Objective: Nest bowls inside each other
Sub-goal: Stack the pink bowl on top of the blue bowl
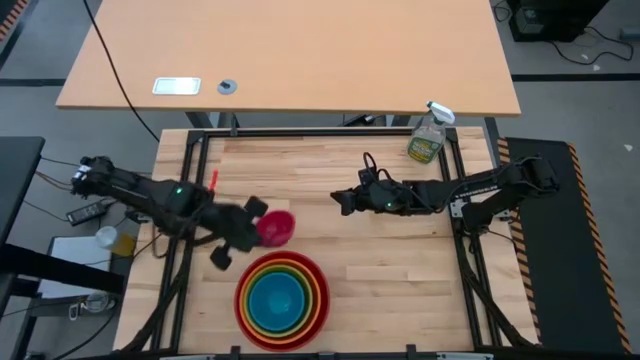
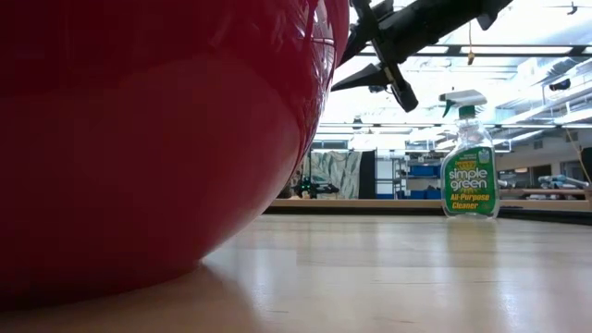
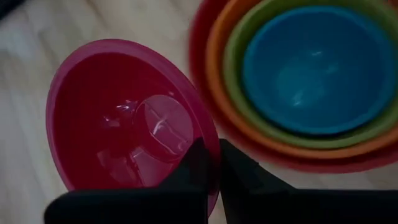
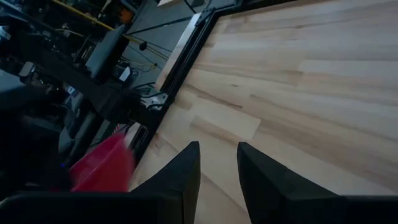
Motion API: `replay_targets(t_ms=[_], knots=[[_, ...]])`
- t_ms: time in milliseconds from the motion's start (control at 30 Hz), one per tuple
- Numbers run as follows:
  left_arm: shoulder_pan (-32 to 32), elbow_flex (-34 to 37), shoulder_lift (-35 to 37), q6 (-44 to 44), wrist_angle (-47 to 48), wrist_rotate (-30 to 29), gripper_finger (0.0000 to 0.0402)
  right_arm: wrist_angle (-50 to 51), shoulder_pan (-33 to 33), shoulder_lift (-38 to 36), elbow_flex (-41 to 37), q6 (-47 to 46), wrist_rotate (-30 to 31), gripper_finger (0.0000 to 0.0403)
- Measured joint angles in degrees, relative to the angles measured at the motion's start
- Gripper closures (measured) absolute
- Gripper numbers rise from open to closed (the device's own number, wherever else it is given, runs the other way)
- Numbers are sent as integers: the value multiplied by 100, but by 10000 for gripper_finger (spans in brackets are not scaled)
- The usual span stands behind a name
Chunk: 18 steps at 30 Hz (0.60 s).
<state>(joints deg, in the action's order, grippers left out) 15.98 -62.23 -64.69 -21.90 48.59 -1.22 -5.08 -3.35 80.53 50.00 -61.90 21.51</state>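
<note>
The red, orange, lime green and blue bowls sit nested in one stack (image 1: 281, 298) near the table's front edge, filling the left of the low view (image 2: 139, 139). Just behind the stack, at its far left, my left gripper (image 1: 262, 218) is shut on the small magenta pink bowl (image 1: 277, 228), which also shows in the left wrist view (image 3: 124, 118). My right gripper (image 1: 340, 200) hovers open over the table's middle. Nothing is between its fingers (image 4: 217, 162). My left gripper pinches the pink bowl's rim (image 3: 210, 144), one finger inside the bowl and one outside. The fingers come from the table's left, slanting down. The bowl is tilted, its hollow turned toward the wrist, and appears clear of the table beside the stack (image 3: 311, 74).
A clear spray bottle with a green label (image 1: 428, 140) stands at the table's far right corner, also seen in the low view (image 2: 469, 171). Bare wood lies between the stack and the bottle. A second table (image 1: 290, 50) stands beyond the far edge.
</note>
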Motion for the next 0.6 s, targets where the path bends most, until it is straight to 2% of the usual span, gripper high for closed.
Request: replay_targets(t_ms=[233, 600], knots=[[1168, -446, -286, 410, 28, -369, 383, -1, 89, 0, 0, 15, -2, 290], [2218, -718, -1152, 678, -140, -366, 382, -51, -143, 0, 0, -135, 466, 290]])
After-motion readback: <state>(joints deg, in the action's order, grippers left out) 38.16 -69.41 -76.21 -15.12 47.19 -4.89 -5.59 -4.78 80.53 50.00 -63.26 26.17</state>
